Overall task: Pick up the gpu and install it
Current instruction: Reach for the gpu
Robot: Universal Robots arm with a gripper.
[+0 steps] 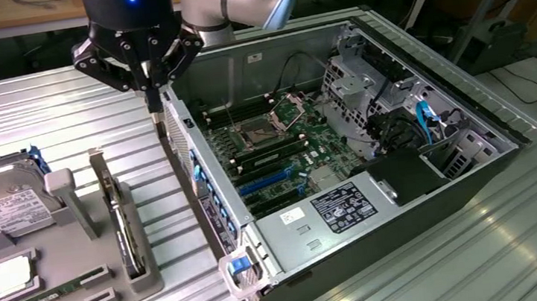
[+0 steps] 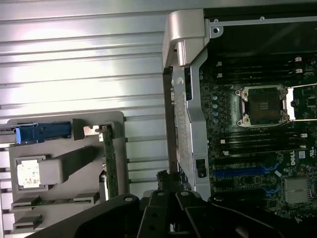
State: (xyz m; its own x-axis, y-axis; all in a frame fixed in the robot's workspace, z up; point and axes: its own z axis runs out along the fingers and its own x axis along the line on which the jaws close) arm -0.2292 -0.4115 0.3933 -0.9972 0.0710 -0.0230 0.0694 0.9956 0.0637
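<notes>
Exterior view, starting from its left: a grey tray [image 1: 153,282] sits on the ribbed metal table [image 1: 45,114] and carries a hard drive [image 1: 5,212]. Along the tray's side nearest the case, the gpu [image 1: 121,218] stands on its long edge in a slotted holder. Its long axis runs away from the camera, roughly parallel to the near wall of the open computer case [image 1: 426,224]. Further right hangs the gripper [image 1: 154,111], fingers pressed together on nothing, pointing straight down just beside that wall. From the claw, then, the card lies lower and toward the camera, a touch to the exterior view's left. This view makes plain the drop between claw and card. The wrist view, looking down past the gripper [image 2: 168,198], gives something else — the gpu [image 2: 109,163] as a thin line seen from above, with bare table between it and the case, and the blue slots [image 2: 242,172] on the board beyond.
</notes>
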